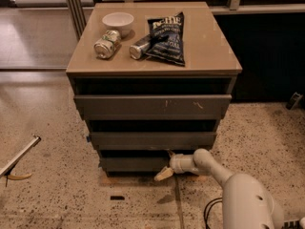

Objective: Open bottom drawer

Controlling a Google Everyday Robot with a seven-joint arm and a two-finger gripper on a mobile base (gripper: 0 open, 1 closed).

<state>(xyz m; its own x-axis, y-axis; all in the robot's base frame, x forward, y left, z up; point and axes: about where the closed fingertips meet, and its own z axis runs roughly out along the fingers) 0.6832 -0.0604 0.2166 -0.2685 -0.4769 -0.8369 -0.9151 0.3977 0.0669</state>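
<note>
The bottom drawer (133, 164) is the lowest, smallest dark grey front of the three-drawer cabinet, near the floor. It looks nearly flush, with a dark gap above it. My gripper (166, 163) reaches in from the lower right on a white arm (209, 165). It sits at the drawer's right end, one pale finger (163, 174) pointing down-left in front of the drawer face and the other up at the drawer's top edge. The fingers are spread apart around the drawer's front edge.
Above are the mid-sized drawer (152, 140) and the large scratched drawer (152, 107). On the tan cabinet top (209, 51) lie a white bowl (117, 21), two cans (106, 44) and a dark chip bag (167, 37). Speckled floor surrounds the cabinet; a metal bar (19, 157) lies at left.
</note>
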